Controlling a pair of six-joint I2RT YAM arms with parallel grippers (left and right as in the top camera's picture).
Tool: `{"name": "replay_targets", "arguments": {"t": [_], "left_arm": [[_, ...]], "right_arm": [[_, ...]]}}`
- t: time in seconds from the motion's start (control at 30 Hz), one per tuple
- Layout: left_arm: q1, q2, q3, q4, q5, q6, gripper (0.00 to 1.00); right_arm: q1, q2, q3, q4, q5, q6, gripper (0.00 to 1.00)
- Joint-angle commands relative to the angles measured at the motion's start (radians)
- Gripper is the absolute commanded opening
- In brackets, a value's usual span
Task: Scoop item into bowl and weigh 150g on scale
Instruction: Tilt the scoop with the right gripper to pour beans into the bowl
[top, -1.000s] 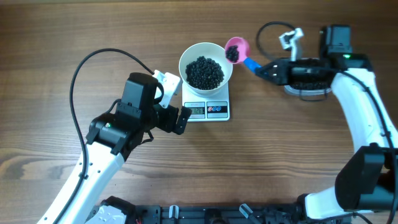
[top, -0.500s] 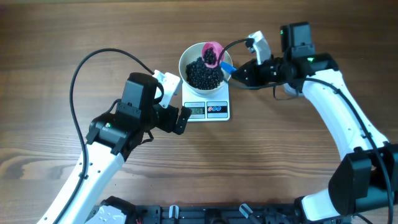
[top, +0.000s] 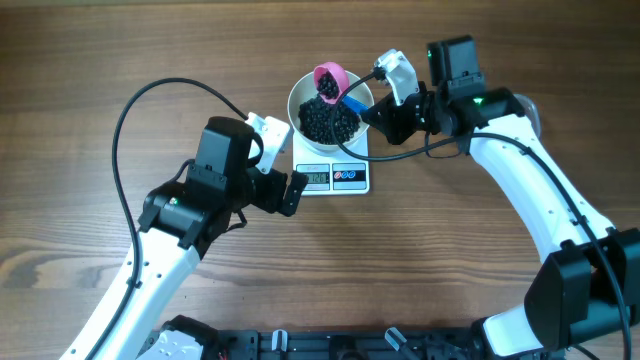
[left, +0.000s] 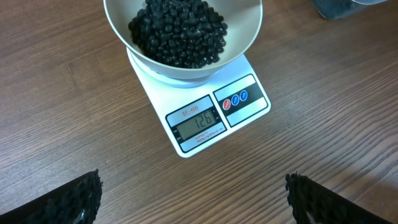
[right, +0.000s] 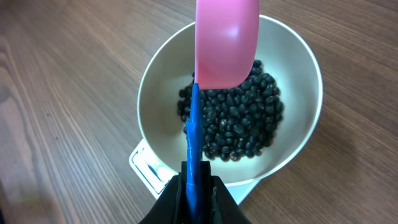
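The white bowl (top: 297, 100) stands on the small white scale (top: 348, 177), which shows 126 on its display (left: 198, 122). Black beans (top: 328, 122) fill the bowl's bottom (left: 180, 31). My right gripper (top: 376, 113) is shut on the blue handle (right: 194, 134) of the pink scoop (top: 327, 77). The scoop hangs tilted over the far side of the bowl, with a heap of beans dark in it. The right wrist view shows the scoop's pink back (right: 225, 43) above the bowl (right: 155, 106). My left gripper (top: 282, 163) stands open and empty left of the scale (left: 193, 199).
A corner of a clear tub (left: 339, 7) shows beyond the scale to the right. A black cable (top: 130, 110) loops over the table behind the left arm. Bare wood lies in front of the scale.
My right arm carried the scoop left, from beside the bowl's right rim to over the bowl, and tipped it. The left arm has not moved.
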Motion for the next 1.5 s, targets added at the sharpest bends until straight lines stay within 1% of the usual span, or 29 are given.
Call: {"name": "replay_targets", "arguments": {"t": [0.0,0.3,0.43,0.53,0.6,0.7,0.87,0.97,1.07,1.2,1.47], "left_arm": [[-0.005,0.003,-0.006,0.000,0.016,0.001,1.00],[-0.005,0.003,-0.006,0.000,0.016,0.002,1.00],[-0.005,0.003,-0.006,0.000,0.016,0.001,1.00],[-0.005,0.003,-0.006,0.000,0.016,0.002,1.00],[-0.005,0.003,-0.006,0.000,0.016,0.002,1.00],[-0.005,0.003,-0.006,0.000,0.016,0.001,1.00],[-0.005,0.003,-0.006,0.000,0.016,0.002,1.00],[-0.005,0.003,-0.006,0.000,0.016,0.002,1.00],[-0.005,0.003,-0.006,0.000,0.016,0.002,1.00],[-0.005,0.003,-0.006,0.000,0.016,0.002,1.00],[-0.005,0.003,-0.006,0.000,0.016,0.001,1.00]], "right_arm": [[0.007,-0.020,0.004,0.008,0.038,-0.023,0.04],[0.007,-0.020,0.004,0.008,0.040,-0.021,0.04],[0.007,-0.020,0.004,0.017,0.091,-0.020,0.04],[0.010,-0.020,0.004,0.014,0.084,-0.023,0.04],[0.010,-0.020,0.004,0.012,0.087,-0.052,0.04],[0.010,-0.020,0.004,0.027,0.102,-0.034,0.04],[0.010,-0.020,0.004,0.010,0.087,-0.069,0.04],[0.011,-0.020,0.004,0.007,0.082,-0.063,0.04],[0.025,-0.020,0.004,-0.019,0.072,-0.156,0.04],[0.027,-0.020,0.004,-0.014,0.169,-0.120,0.04],[0.029,-0.020,0.004,-0.011,0.174,-0.122,0.04]]}}
